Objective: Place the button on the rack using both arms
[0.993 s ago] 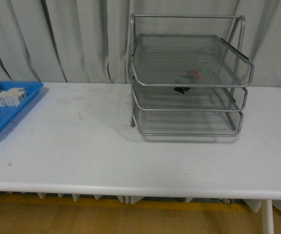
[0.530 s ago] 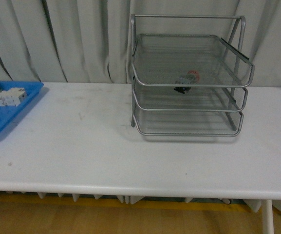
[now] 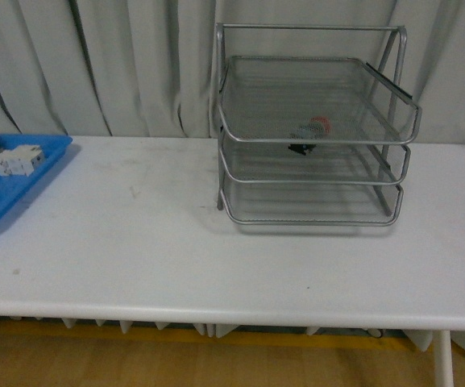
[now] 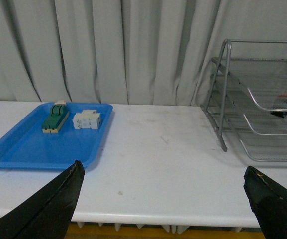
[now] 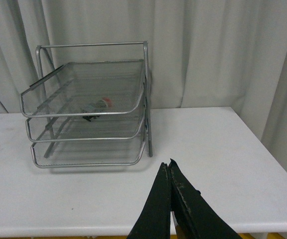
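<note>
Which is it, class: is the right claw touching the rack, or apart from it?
Apart. The right wrist view shows the right claw, shut and empty, with bare table between it and the rack.

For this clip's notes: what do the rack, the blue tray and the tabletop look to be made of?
The rack: silver metal, apparently, with see-through wire-mesh trays in a shiny tubular frame. The blue tray: probably moulded plastic, judging by its uniform colour, smooth matte face and rounded raised rim. The tabletop: a smooth white surface with faint scuffs, perhaps laminate or painted board; the pictures leave that open.
</note>
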